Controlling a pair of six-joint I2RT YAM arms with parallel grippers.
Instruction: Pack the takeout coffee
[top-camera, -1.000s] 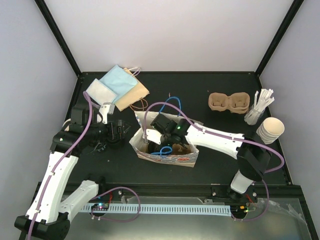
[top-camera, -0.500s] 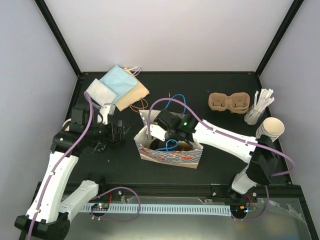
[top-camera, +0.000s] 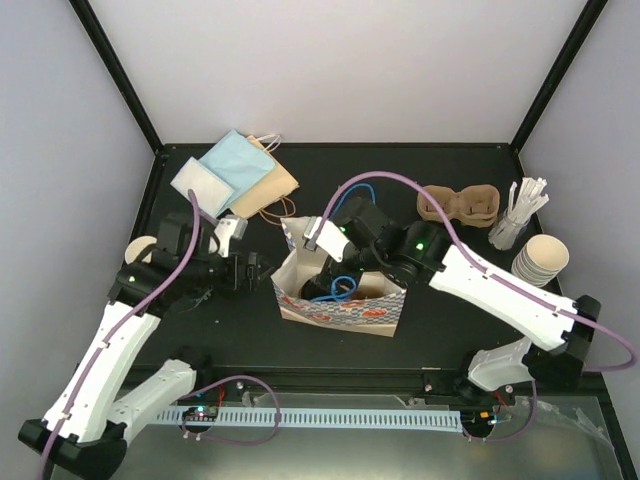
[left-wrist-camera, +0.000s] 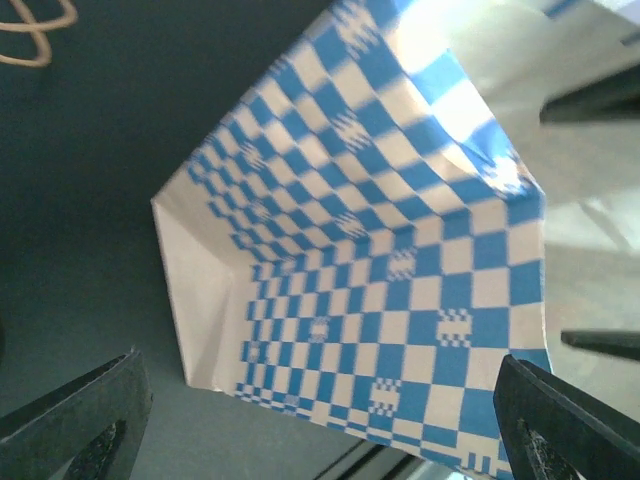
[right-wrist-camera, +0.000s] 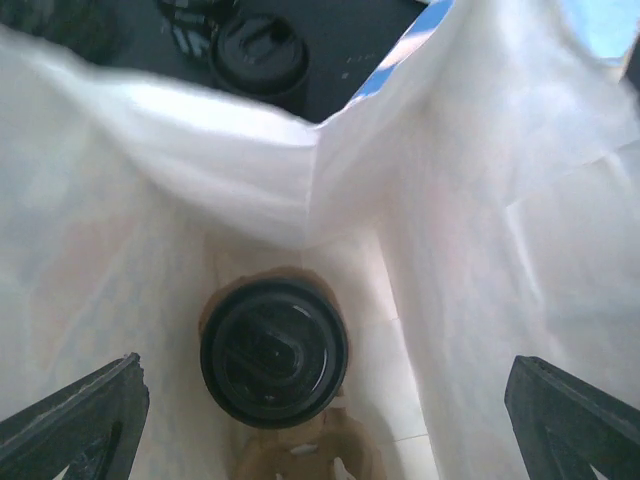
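Note:
The blue-checked paper bag (top-camera: 345, 308) stands open at the table's middle. Inside it, the right wrist view shows one cup with a black lid (right-wrist-camera: 273, 352) seated in a brown pulp tray (right-wrist-camera: 300, 455). My right gripper (top-camera: 330, 280) (right-wrist-camera: 325, 430) hangs open over the bag's mouth, above that cup and holding nothing. My left gripper (top-camera: 255, 270) (left-wrist-camera: 320, 430) is open just left of the bag, its fingers spread wide before the checked side wall (left-wrist-camera: 380, 280). A second pulp tray (top-camera: 458, 205) lies at the back right, and a stack of cream cups (top-camera: 540, 258) stands at the right edge.
White stir sticks (top-camera: 515, 215) stand in a holder beside the cup stack. Folded paper bags and napkins (top-camera: 235, 175) lie at the back left. A loose black lid (right-wrist-camera: 262, 55) sits on the table just outside the bag. Black frame posts run along both sides.
The right gripper has drawn up and back over the bag's mouth while its arm swung right. The bag shifted slightly right. My left gripper moved right, closer to the bag.

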